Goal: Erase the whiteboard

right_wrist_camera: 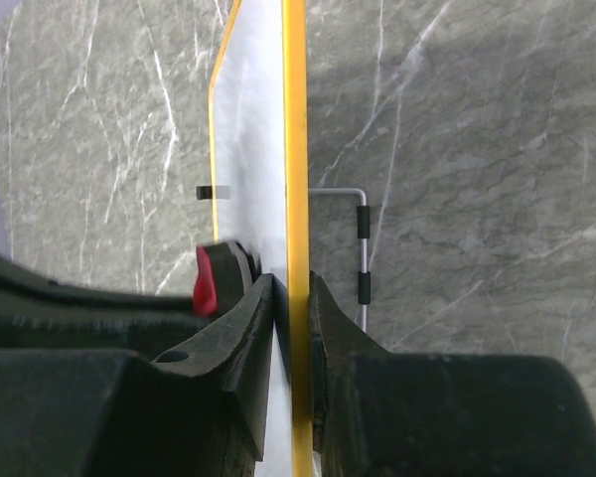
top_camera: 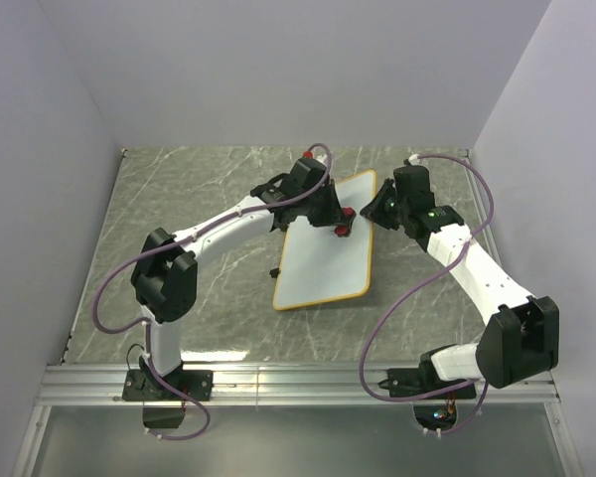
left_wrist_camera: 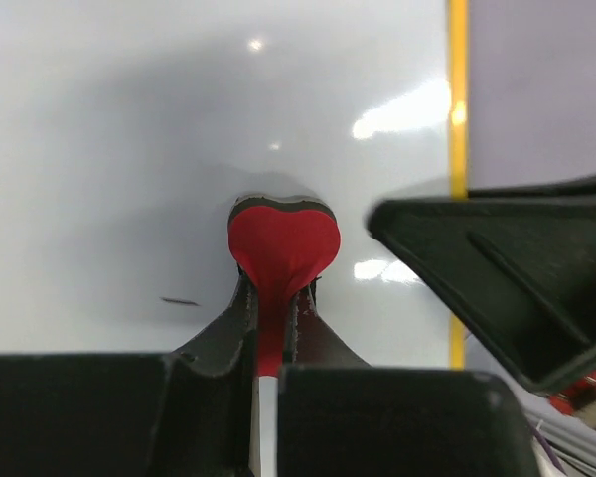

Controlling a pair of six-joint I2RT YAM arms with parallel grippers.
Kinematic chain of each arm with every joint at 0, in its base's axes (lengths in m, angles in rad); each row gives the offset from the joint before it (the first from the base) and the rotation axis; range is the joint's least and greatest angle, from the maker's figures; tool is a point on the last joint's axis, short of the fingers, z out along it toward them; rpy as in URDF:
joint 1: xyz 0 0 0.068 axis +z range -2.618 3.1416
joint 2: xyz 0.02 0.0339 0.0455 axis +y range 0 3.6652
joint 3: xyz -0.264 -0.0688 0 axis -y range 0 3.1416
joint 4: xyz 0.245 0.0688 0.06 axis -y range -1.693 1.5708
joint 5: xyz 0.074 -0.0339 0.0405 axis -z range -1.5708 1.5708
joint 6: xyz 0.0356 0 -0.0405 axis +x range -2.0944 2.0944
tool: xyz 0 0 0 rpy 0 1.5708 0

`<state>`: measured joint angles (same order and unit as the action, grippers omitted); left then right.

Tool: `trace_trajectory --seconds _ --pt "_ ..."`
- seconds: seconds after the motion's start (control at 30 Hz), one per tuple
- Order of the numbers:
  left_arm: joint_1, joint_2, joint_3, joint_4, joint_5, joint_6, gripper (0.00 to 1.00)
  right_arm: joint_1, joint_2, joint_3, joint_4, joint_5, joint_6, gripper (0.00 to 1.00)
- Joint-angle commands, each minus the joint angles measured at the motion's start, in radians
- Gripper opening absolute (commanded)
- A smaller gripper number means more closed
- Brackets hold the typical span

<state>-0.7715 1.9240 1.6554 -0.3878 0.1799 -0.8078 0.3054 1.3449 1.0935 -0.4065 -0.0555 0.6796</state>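
Looking down from the top camera, I see the whiteboard (top_camera: 323, 258) propped up at a slant near the middle of the gray marble table (top_camera: 179, 199), between my two arms. My left gripper (left_wrist_camera: 275, 303) is squeezed tight on a red eraser (left_wrist_camera: 282, 243). The eraser's flat end touches the white face of the board, up near the far end. A tiny dark mark (left_wrist_camera: 179, 301) sits on the board just left of the eraser. My right gripper (right_wrist_camera: 296, 298) is pinched on the board's yellow rim, with one finger on each side, along the right long edge. Just past that edge I see a thin bent metal wire (right_wrist_camera: 362, 238) with two black sleeves on it. Most of the board looks white and clean.
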Motion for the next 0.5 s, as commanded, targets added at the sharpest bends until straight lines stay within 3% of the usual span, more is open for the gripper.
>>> trace_trajectory --seconds 0.0,0.27,0.47 --pt "0.018 0.082 -0.136 -0.028 0.01 0.012 0.0 0.043 0.0 0.019 -0.063 -0.033 -0.043 0.0" --pt "0.064 0.063 -0.304 -0.031 -0.042 0.061 0.0 0.04 0.008 0.031 -0.069 -0.026 -0.048 0.0" --pt "0.037 0.02 -0.237 -0.026 0.067 0.142 0.0 0.04 0.017 0.029 -0.066 -0.026 -0.048 0.0"
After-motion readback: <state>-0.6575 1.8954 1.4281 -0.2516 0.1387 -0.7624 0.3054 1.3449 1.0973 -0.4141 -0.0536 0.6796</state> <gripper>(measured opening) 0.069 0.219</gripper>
